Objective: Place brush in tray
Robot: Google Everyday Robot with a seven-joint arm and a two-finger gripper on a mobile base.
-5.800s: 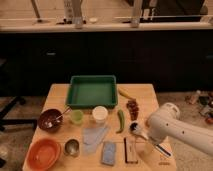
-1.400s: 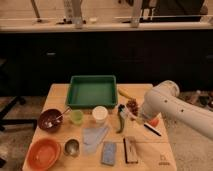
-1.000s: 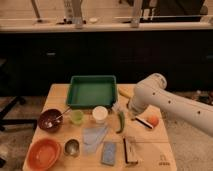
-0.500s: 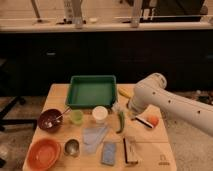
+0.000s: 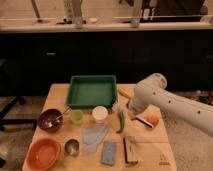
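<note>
The green tray (image 5: 73, 102) stands at the back middle of the table, with nothing showing inside it. The brush (image 5: 142, 119) shows as a slim pale and dark piece held in my gripper above the table right of centre, next to an orange fruit (image 5: 153, 120). My white arm reaches in from the right. My gripper (image 5: 131, 108) is at the arm's low end, just right of the tray's front right corner and closed around the brush.
A white cup (image 5: 100, 114), a green cup (image 5: 76, 116) and a brown bowl with a spoon (image 5: 50, 120) stand in front of the tray. Nearer are an orange bowl (image 5: 43, 152), a metal cup (image 5: 71, 147), a cloth (image 5: 94, 135), a blue sponge (image 5: 109, 153), a dark block (image 5: 131, 149) and a green vegetable (image 5: 120, 120).
My arm swung from the table's right front in towards the middle, and its end rose with the brush. In the last second it has moved slowly.
</note>
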